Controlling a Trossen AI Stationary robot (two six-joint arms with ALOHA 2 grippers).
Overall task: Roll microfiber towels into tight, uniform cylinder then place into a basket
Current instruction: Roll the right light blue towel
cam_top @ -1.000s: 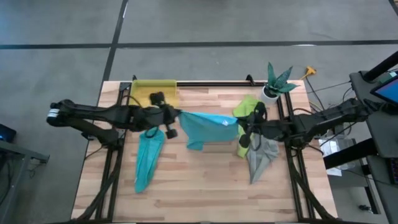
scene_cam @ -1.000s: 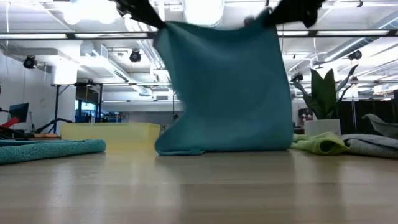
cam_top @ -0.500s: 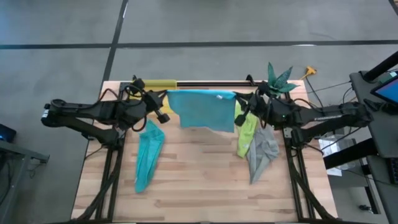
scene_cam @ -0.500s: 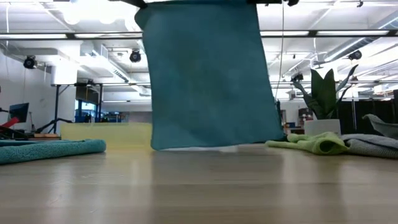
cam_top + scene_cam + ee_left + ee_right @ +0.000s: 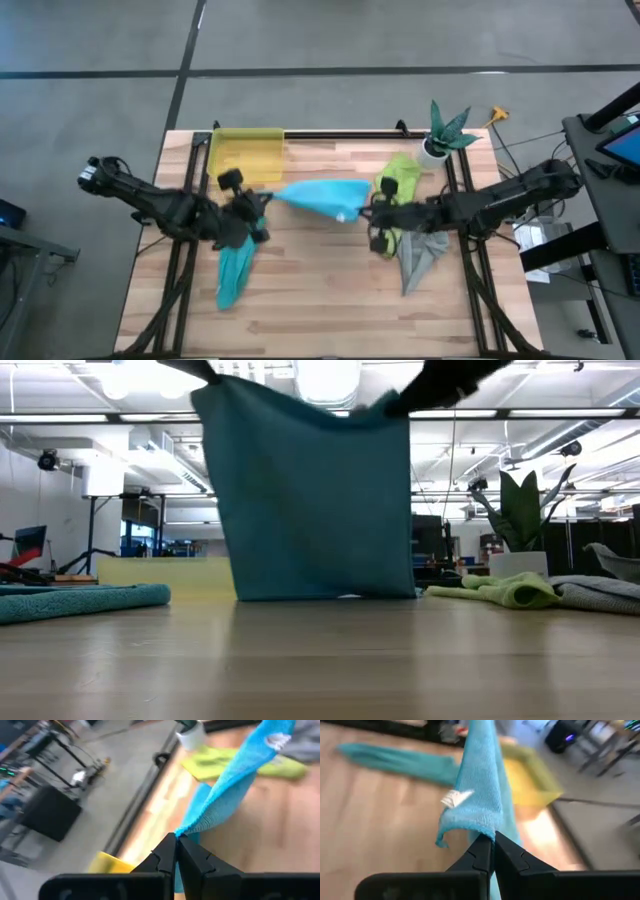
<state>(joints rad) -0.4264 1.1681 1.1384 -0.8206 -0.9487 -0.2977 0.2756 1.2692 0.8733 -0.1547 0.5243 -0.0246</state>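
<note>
The light blue towel point(image 5: 320, 195) hangs spread between my two grippers over the middle of the table, and it fills the low view point(image 5: 310, 490). My left gripper point(image 5: 256, 203) is shut on its left top corner and my right gripper point(image 5: 366, 214) on its right top corner. The teal towel point(image 5: 236, 262) lies bunched at the near left. The lime green towel point(image 5: 398, 176) and the grey towel point(image 5: 420, 250) lie at the right. The yellow basket point(image 5: 247, 153) stands at the far left. My left gripper pinches the towel's top left corner point(image 5: 186, 828) between its two fingers, level, from the table's left. The top edge runs slack toward the other gripper. My right gripper pinches the top right corner point(image 5: 486, 831), near the white label point(image 5: 454, 797), level from the table's right. The towel hangs below both; whether its lower edge point(image 5: 320, 596) touches the table I cannot tell.
A white plant pot point(image 5: 434, 148) with a green plant stands at the far right corner. A black rail point(image 5: 340, 133) runs along the far edge. Bare wood lies in front of the hanging towel point(image 5: 320, 290).
Both grippers carried the light blue towel up and toward the far edge, lifting its lower part off the table and spreading it flat, then came back toward the near edge and lower. The towel hangs slack between them now.
</note>
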